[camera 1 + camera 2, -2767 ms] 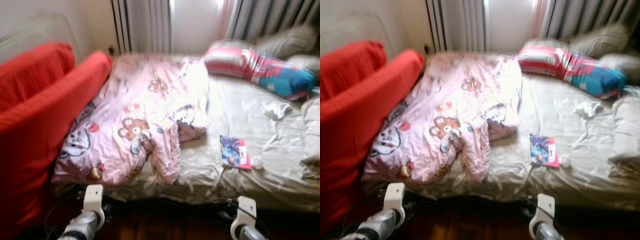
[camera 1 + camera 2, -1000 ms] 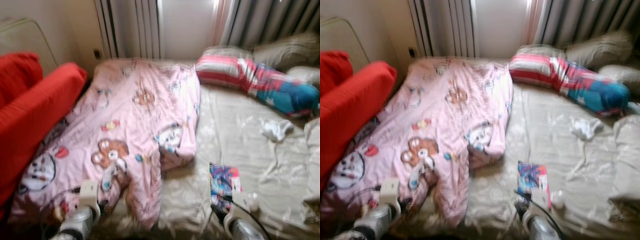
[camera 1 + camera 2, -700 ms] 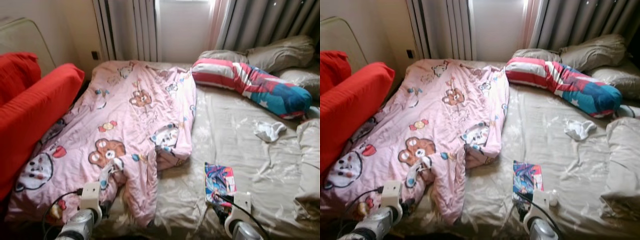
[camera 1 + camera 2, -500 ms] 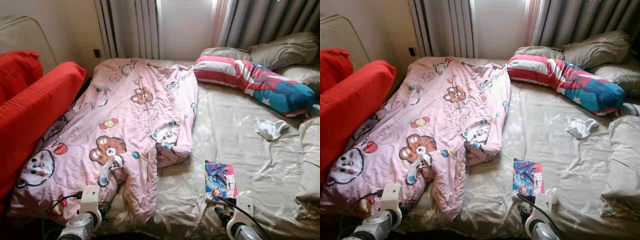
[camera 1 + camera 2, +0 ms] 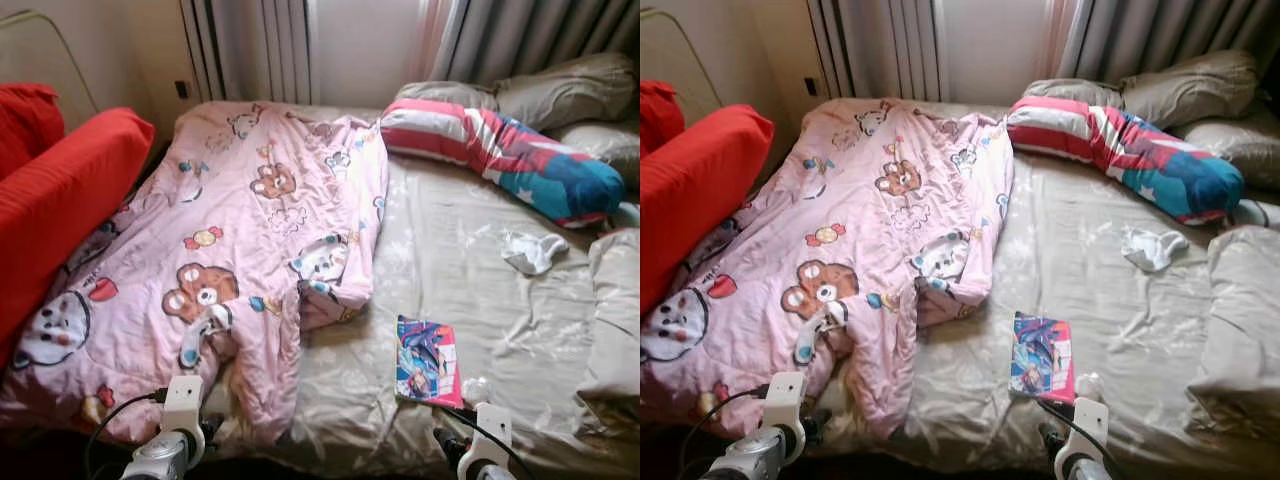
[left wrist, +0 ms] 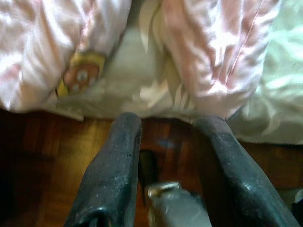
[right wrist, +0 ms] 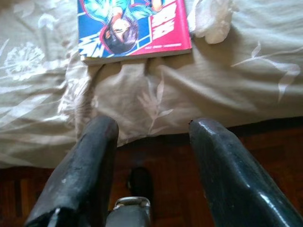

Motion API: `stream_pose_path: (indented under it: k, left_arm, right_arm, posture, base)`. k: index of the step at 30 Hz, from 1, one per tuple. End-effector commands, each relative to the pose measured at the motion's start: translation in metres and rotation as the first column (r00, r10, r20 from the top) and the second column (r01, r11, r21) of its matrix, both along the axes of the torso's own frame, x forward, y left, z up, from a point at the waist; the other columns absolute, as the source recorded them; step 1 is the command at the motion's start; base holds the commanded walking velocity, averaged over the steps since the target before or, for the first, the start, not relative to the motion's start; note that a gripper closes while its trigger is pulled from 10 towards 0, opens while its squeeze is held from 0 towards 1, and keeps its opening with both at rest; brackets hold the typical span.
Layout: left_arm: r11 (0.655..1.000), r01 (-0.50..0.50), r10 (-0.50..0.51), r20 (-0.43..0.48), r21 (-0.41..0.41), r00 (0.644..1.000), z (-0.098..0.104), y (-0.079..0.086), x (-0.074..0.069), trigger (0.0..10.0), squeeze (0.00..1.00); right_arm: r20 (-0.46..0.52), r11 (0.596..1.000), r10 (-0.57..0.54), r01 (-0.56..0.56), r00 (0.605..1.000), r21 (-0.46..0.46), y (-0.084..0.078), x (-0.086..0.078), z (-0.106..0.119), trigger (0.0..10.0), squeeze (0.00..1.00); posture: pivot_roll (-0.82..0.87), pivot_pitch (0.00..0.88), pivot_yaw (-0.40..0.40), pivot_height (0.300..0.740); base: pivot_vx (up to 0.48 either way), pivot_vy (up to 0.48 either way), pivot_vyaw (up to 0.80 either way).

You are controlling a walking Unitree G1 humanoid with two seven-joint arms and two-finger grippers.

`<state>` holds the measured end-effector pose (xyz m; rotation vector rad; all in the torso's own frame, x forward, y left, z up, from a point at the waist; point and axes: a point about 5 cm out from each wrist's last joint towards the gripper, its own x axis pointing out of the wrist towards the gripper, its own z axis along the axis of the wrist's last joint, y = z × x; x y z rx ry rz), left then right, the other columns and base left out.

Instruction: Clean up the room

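Hovering at bed's near edge, right gripper (image 7: 154, 137) wide open, empty; comic book (image 5: 428, 361) on beige sheet (image 5: 470, 300) just ahead. Left gripper (image 6: 168, 137) open, empty, below pink quilt (image 5: 230, 250).

Left hand (image 6: 168, 125) open, right hand (image 7: 151, 127) open

On the bed (image 5: 470, 250), blanket (image 5: 240, 240) lies left of book (image 5: 428, 360).

Pink cartoon-print cloth quilt (image 5: 235, 240): soft, matt, creased. Beige leaf-pattern bedsheet (image 5: 470, 300): satiny sheen, wrinkled. Glossy paper comic book (image 7: 135, 26). Dark polished wood floor (image 6: 42, 161). Right gripper fingers (image 7: 227, 175): smooth glossy black plastic; left gripper fingers (image 6: 113, 165): duller, scuffed.
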<state>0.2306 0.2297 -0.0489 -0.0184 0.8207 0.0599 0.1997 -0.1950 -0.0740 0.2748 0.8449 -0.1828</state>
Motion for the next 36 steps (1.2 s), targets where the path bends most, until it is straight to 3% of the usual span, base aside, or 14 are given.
stream_pose_path:
  k: [1, 12, 21, 25, 26, 29, 36]
  left_arm:
    - [1.000, 0.007, -0.007, -0.022, -0.001, 1.000, -0.005, -0.004, -0.006, 10.0, 0.00]
    - [0.999, -0.046, 0.046, -0.029, -0.007, 0.999, -0.015, -0.006, -0.022, 10.0, 0.00]
    - [0.997, -0.074, 0.072, 0.061, 0.022, 0.996, -0.013, 0.000, -0.027, 10.0, 0.00]
    - [0.998, -0.029, 0.010, 0.296, 0.059, 0.955, 0.015, 0.000, 0.004, 10.0, 0.00]
    - [0.998, -0.029, 0.010, 0.296, 0.059, 0.955, 0.015, 0.000, 0.004, 10.0, 0.00]
    - [0.997, -0.028, -0.006, 0.427, 0.072, 0.904, 0.029, 0.000, 0.011, 10.0, 0.00]
    - [0.999, 0.027, -0.046, 0.543, 0.042, 0.838, 0.042, -0.009, 0.015, 10.0, 0.00]
  right_arm:
    - [-0.015, 1.000, -0.005, 0.005, 1.000, -0.011, -0.004, -0.007, -0.003, 10.0, 0.00]
    - [-0.019, 0.999, 0.012, -0.012, 1.000, -0.030, -0.008, -0.024, -0.009, 10.0, 0.00]
    - [0.037, 0.998, -0.038, 0.039, 0.999, -0.038, -0.007, -0.033, -0.011, 10.0, 0.00]
    - [0.066, 0.998, -0.049, 0.052, 0.997, -0.039, -0.006, -0.038, -0.011, 10.0, 0.00]
    - [0.066, 0.998, -0.049, 0.052, 0.997, -0.039, -0.006, -0.038, -0.011, 10.0, 0.00]
    - [0.287, 0.993, 0.026, 0.008, 0.958, -0.118, -0.023, 0.004, 0.019, 10.0, 0.00]
    - [0.422, 0.979, 0.013, 0.074, 0.907, -0.190, -0.023, 0.015, 0.035, 10.0, 0.00]
  posture:
    - [-0.02, 0.049, -0.035, 0.730]
    - [-0.01, 0.015, -0.060, 0.730]
    - [-0.03, 0.000, -0.032, 0.730]
    - [-0.03, 0.000, -0.027, 0.730]
    - [-0.03, 0.000, -0.027, 0.730]
    - [-0.02, 0.000, -0.030, 0.730]
    - [-0.01, 0.000, -0.039, 0.730]
  base:
    - [0.000, -0.285, 0.00]
    - [0.000, -0.183, 0.00]
    - [0.000, 0.000, 0.00]
    - [0.000, 0.000, 0.00]
    - [0.000, 0.000, 0.00]
    - [0.000, 0.000, 0.00]
    - [0.000, 0.000, 0.00]
